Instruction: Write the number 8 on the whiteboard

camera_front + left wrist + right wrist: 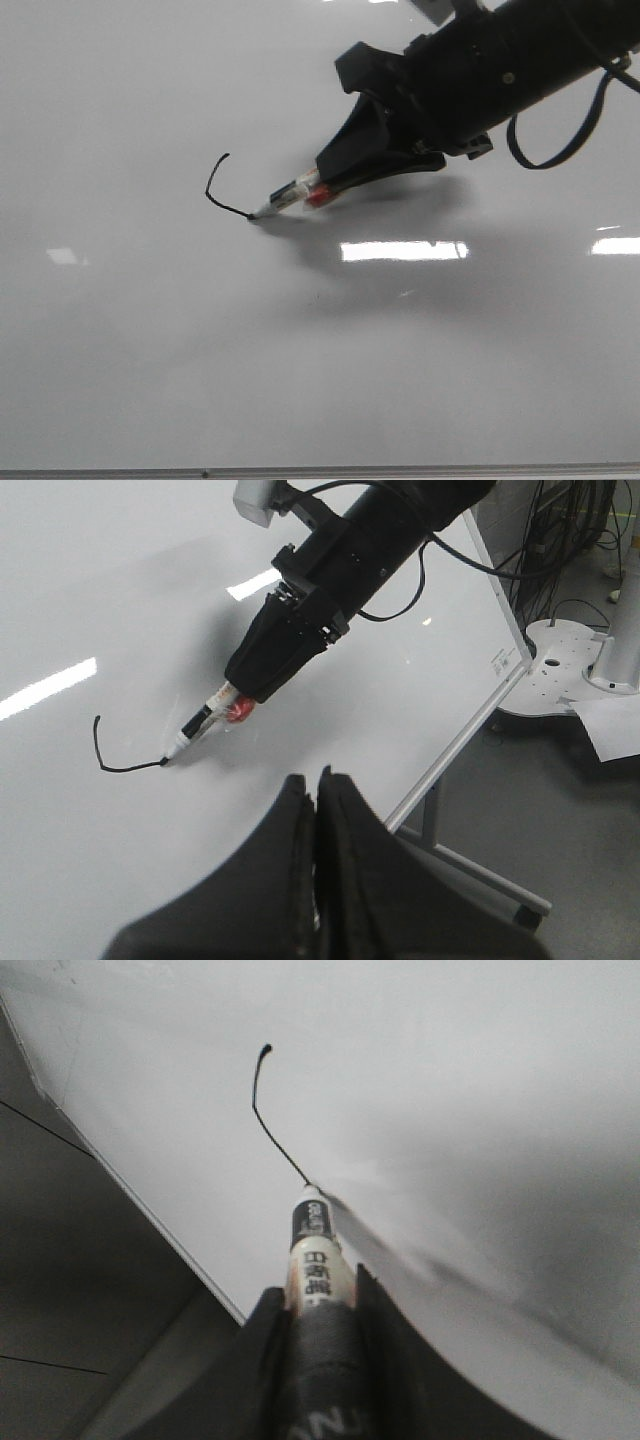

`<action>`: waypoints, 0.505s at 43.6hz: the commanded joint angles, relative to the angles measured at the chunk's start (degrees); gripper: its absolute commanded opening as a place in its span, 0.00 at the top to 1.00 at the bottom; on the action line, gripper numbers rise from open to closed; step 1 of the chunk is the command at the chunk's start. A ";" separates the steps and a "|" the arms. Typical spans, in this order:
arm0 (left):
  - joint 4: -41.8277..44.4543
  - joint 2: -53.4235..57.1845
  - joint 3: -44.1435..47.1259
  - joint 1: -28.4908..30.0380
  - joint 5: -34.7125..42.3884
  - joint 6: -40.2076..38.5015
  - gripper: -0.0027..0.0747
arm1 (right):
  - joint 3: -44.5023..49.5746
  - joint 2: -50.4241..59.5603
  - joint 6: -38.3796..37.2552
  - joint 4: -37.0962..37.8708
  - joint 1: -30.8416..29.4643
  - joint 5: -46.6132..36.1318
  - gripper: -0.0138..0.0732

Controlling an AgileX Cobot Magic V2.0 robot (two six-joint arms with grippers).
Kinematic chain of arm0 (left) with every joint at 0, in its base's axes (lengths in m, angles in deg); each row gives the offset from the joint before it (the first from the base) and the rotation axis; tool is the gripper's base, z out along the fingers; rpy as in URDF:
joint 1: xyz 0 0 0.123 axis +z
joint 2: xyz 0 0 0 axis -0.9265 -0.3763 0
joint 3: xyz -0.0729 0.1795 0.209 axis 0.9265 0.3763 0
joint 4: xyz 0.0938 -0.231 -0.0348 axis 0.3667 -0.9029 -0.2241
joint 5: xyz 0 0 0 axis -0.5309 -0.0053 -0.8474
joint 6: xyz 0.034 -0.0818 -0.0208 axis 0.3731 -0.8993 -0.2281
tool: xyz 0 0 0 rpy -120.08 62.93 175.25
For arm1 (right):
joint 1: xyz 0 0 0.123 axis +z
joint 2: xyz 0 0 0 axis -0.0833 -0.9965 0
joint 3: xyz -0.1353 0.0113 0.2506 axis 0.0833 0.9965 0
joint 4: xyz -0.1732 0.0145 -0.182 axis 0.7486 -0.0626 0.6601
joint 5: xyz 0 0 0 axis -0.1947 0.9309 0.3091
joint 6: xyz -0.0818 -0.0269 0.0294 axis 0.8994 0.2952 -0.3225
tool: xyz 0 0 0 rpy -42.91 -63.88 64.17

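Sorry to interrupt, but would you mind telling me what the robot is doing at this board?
The right gripper is shut on a marker with its tip on the whiteboard. Only a short curved black stroke is drawn, so the number 8 is barely begun. The left gripper is shut, holds nothing, and hangs apart from the line.

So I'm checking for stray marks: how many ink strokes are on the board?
1: a single curved black stroke left of centre on the whiteboard, ending at the marker tip.
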 commanded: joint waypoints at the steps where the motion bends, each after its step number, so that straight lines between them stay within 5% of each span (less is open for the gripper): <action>1: -0.74 -0.19 -1.55 0.17 4.66 -0.57 0.99 | 0.71 3.00 1.76 -0.66 -1.81 -2.61 0.92; 22: -0.74 -0.19 -1.55 0.17 4.00 -0.57 0.99 | 0.51 -1.93 5.08 -7.31 4.30 -3.04 0.92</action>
